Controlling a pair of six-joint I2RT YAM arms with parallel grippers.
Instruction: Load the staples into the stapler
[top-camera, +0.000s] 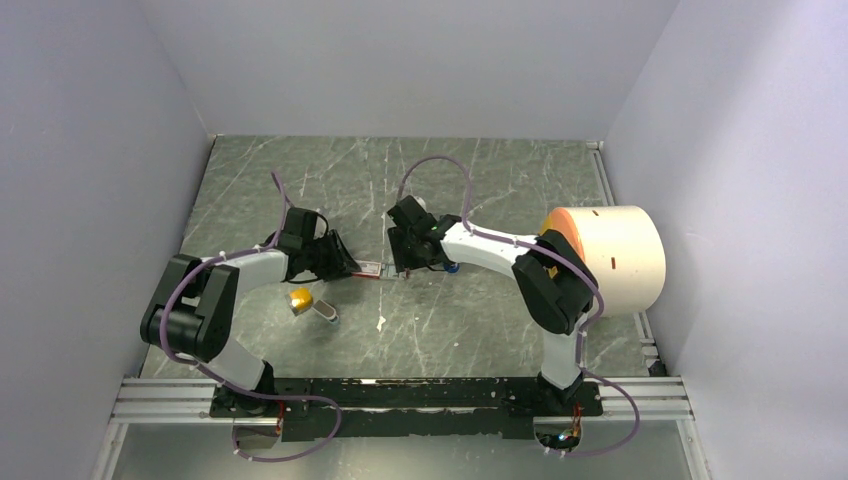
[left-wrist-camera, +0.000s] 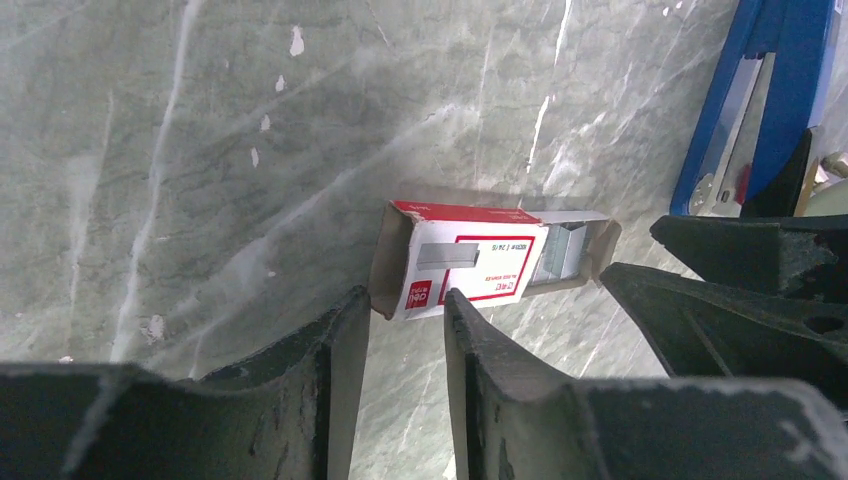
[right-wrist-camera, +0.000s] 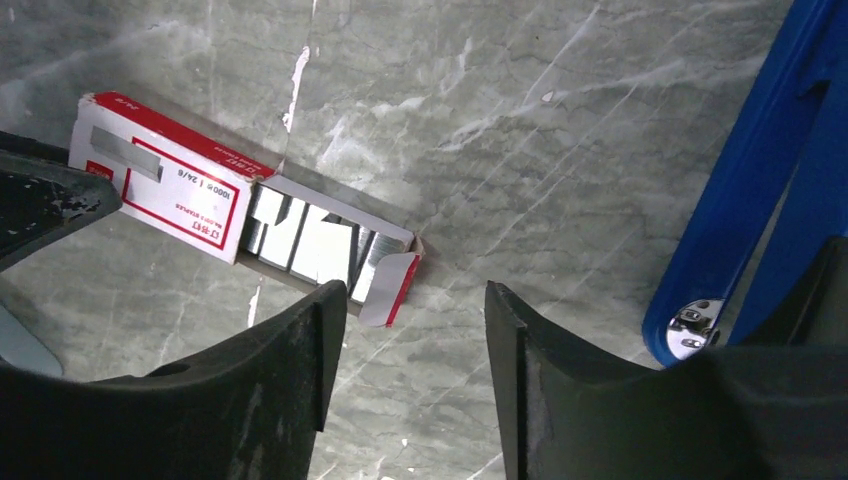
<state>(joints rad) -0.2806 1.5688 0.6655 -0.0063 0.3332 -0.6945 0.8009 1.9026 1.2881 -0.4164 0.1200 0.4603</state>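
Holding the left gripper part open at the near end of the red-and-white box (left-wrist-camera: 470, 265), not gripping it. Resting flat on the grey marbled table (right-wrist-camera: 520, 120), about midway between the two arms. Showing the staples (right-wrist-camera: 300, 240) as silvery strips inside the grey tray (right-wrist-camera: 335, 203), which stands half out of the far end of the box, on the side of the right arm. Hovering with the right gripper (right-wrist-camera: 415, 330) low over the table just beside that open end, jaws apart and nothing between them. Finding the stapler (right-wrist-camera: 740, 170) just beside the right gripper, on the side away from the box and not touching it, blue, with its metal rail (left-wrist-camera: 735, 110) showing. Well apart to the left, a small orange-yellow block (top-camera: 300, 300).
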